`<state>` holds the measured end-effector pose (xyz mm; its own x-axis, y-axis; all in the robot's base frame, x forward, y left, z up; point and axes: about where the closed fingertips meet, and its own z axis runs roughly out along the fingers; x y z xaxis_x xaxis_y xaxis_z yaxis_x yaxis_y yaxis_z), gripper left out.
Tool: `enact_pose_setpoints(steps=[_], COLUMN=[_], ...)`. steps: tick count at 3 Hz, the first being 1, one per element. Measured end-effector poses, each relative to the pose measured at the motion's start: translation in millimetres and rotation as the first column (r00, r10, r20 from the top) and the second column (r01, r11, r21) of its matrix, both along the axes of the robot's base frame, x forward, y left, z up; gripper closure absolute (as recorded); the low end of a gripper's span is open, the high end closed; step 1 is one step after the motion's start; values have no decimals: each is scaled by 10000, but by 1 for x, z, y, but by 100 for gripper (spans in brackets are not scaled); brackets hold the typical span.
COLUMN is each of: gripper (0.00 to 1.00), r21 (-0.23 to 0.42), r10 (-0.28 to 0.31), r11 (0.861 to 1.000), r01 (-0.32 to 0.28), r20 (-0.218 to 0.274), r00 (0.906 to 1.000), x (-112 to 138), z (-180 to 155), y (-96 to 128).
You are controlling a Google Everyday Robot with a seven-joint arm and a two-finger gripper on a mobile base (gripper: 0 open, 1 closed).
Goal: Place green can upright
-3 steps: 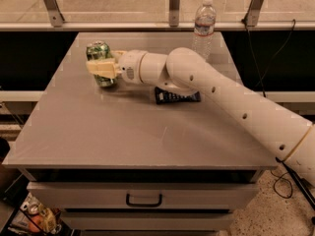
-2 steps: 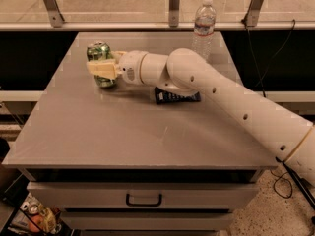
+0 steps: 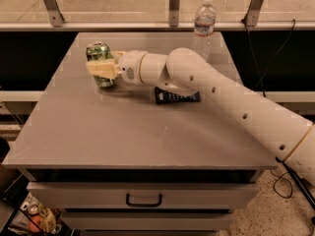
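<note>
The green can [image 3: 98,51] stands upright on the grey table [image 3: 123,132] near its far left corner. Its silver top faces up and its green side shows above and below the fingers. My gripper [image 3: 100,69] reaches in from the right at the end of the white arm [image 3: 206,90]. Its pale fingers [image 3: 102,67] are closed around the can's middle. The can's base seems to rest on the tabletop.
A clear plastic water bottle [image 3: 204,26] stands at the table's far edge, right of centre. A dark flat packet [image 3: 177,96] lies under my arm. A drawer with a handle [image 3: 143,199] is below the tabletop. Metal railing posts [image 3: 173,4] stand behind the table.
</note>
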<state>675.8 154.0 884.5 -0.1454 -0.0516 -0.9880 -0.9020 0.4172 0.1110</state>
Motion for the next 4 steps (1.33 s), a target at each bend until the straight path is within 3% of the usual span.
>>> enact_pose_setpoints(steps=[1,4], gripper=[82,12], r21=[0,2], r10=[1,46], r11=[10000,10000], r01=[-1,-46], r20=[0,0], r00=[10000,10000], x=[0,-1], z=[0,0], y=[0,3])
